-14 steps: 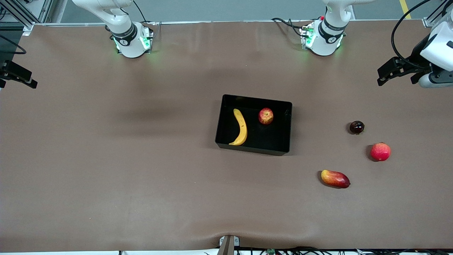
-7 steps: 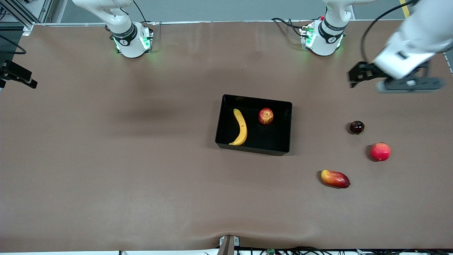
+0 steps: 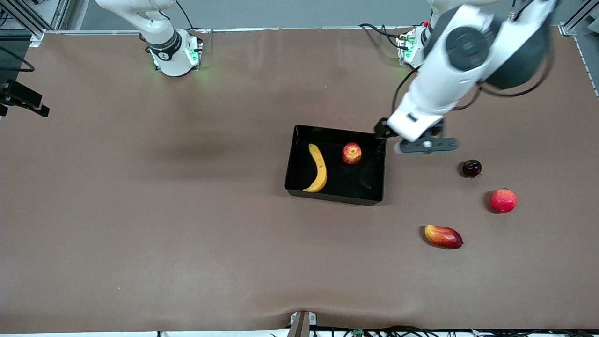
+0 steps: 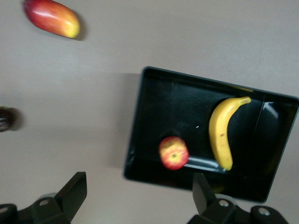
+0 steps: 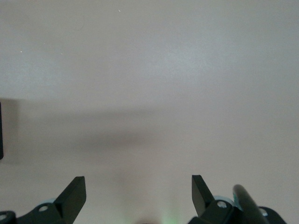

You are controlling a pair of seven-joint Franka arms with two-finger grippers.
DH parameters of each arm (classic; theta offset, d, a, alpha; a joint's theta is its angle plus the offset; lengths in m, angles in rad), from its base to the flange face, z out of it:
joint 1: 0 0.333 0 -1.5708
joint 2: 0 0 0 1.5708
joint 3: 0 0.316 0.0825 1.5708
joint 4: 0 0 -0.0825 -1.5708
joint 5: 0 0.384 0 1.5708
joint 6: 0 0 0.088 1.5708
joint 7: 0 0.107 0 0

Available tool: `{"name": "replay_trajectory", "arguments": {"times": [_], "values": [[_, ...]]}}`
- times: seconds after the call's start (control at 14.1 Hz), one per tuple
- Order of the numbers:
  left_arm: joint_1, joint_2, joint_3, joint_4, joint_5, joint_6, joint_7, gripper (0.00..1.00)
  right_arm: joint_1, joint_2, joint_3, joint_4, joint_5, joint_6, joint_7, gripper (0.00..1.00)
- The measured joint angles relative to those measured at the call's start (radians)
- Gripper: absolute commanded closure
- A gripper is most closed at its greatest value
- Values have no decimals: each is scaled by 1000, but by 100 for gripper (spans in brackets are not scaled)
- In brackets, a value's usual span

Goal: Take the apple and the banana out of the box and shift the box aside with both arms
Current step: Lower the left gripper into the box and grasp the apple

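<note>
My left tool (image 3: 381, 133), fingers spread and empty, has swung in from the bench's edge to the box (image 3: 335, 193) corner nearest the apple (image 3: 351, 153); my right tool (image 5: 138, 198) waits, also spread.

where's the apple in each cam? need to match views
Front view: apple in the box, toward its corner nearest the left arm's base, apart from the banana.
Left wrist view: apple in the box, just ahead of the open left tool.
Right wrist view: apple not in it; only bare table ahead of the open right tool.
Shared landmark: the banana beside it.
</note>
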Motion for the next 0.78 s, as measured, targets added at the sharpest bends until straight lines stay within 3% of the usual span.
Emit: {"name": "replay_trajectory", "arguments": {"times": [0.28, 0.5, 0.78], "values": [[-62, 48, -3, -185, 0, 238, -86, 0, 0, 1, 0, 7, 0, 6, 0, 0], [-90, 116, -3, -251, 17, 358, -117, 0, 0, 1, 0, 13, 0, 6, 0, 0], [-97, 220, -2, -301, 125, 460, -133, 0, 0, 2, 0, 14, 0, 9, 0, 0]]}}
